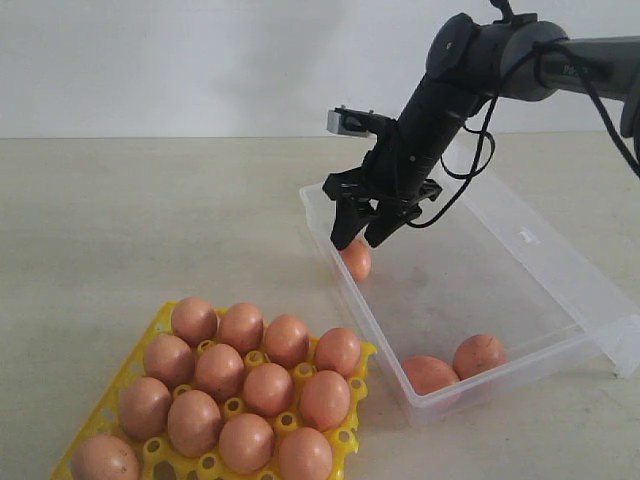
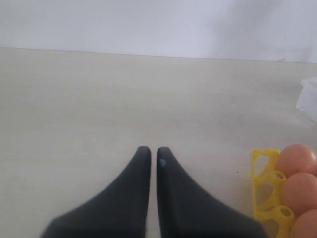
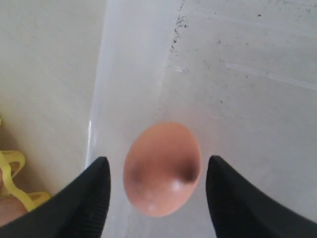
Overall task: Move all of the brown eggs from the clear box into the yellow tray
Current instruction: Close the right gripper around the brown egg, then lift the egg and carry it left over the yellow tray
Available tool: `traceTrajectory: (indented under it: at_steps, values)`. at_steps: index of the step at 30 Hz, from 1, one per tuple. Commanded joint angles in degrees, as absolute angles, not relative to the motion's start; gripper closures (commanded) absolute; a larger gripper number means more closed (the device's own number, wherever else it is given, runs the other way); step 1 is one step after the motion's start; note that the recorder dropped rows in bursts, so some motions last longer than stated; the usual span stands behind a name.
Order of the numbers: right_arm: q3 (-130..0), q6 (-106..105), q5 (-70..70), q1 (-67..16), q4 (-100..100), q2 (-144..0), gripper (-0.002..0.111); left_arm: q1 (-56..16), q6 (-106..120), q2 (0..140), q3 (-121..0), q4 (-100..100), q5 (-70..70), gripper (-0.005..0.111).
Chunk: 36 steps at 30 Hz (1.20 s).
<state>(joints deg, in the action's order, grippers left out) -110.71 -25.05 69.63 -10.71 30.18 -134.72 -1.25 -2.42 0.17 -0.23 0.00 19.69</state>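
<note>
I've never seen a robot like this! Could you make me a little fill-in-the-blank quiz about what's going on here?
The clear box holds ___ brown eggs.
The right hand stands ___ on either side of one egg.
The left hand, holding nothing, is ___, not open.
Missing words: three; open; shut.

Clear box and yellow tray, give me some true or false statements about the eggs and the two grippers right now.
1. The right gripper is clamped on an egg. False: its jaws stand open on either side of the egg, with a gap showing on both sides.
2. Three brown eggs lie in the clear box. True.
3. The left gripper is shut and holds nothing. True.
4. The yellow tray is empty. False: it holds many brown eggs.
</note>
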Motion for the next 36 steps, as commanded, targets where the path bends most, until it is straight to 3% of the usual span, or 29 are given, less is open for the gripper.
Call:
traceTrajectory:
  at_steps: [1,12,14,18,36]
  values:
    - [-110.5,-22.4,70.0,-10.3,30.6,-136.2,0.057,-1.3,-2.2,0.0,0.0,0.0,19.3,0.103]
    - [-110.5,-21.8,69.3,-10.3,32.7,-137.7,0.059,-1.3,-2.2,0.0,0.0,0.0,19.3,0.103]
    - [-110.5,-21.8,69.0,-10.3,32.7,-137.7,0.07,-1.3,-2.2,0.0,0.0,0.0,19.3,0.103]
    - [-110.5,-21.8,68.4,-10.3,32.2,-137.7,0.108,-1.3,-2.2,0.0,0.0,0.0,19.3,0.103]
    - [-109.0,-19.6,63.0,-10.3,30.6,-132.7,0.108,-1.3,-2.2,0.0,0.0,0.0,19.3,0.103]
